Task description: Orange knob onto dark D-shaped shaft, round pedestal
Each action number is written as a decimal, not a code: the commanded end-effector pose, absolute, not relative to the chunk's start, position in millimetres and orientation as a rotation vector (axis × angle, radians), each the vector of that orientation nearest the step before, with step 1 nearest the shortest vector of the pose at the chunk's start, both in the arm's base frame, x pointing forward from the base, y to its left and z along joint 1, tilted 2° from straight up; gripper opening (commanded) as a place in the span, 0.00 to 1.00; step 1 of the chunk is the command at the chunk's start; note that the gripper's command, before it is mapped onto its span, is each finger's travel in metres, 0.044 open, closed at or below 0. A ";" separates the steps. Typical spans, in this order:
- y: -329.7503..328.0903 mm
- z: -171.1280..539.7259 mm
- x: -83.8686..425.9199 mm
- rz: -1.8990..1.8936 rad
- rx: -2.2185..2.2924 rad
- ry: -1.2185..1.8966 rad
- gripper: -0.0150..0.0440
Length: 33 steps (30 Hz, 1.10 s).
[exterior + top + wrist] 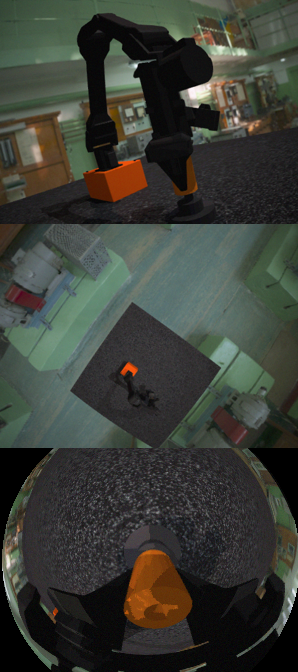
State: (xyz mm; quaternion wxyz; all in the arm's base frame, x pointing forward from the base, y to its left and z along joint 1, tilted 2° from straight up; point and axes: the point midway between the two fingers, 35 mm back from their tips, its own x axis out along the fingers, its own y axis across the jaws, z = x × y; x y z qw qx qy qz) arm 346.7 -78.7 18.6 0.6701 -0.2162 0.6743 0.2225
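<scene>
The orange knob (192, 178) (157, 579) is upright with a slight lean in the exterior view. My gripper (185, 184) is shut on it, with one dark finger across its near side; the other finger is hidden in that view. The round dark pedestal (207, 212) (136, 542) is directly below, with a narrower raised step in its middle. A short dark piece of the shaft (186, 198) shows between the knob's lower edge and that step, so the knob is above the pedestal. The shaft's top and flat side are hidden.
The arm's bright orange base block (130, 368) (126, 181) stands on the dark speckled mat (160, 341) (252, 172), to the left of the pedestal in the exterior view. The arm arches over from it. Machinery and cabinets appear in the background.
</scene>
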 end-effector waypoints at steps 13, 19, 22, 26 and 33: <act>-77.2 24.2 351.2 -0.232 0.234 1.553 0.25; -77.9 24.1 350.9 -0.232 0.234 1.553 0.25; -78.0 23.3 350.5 -0.232 0.234 1.553 0.25; -78.4 22.1 349.4 -0.232 0.234 1.553 0.25; -78.2 20.9 347.1 -0.232 0.234 1.553 0.25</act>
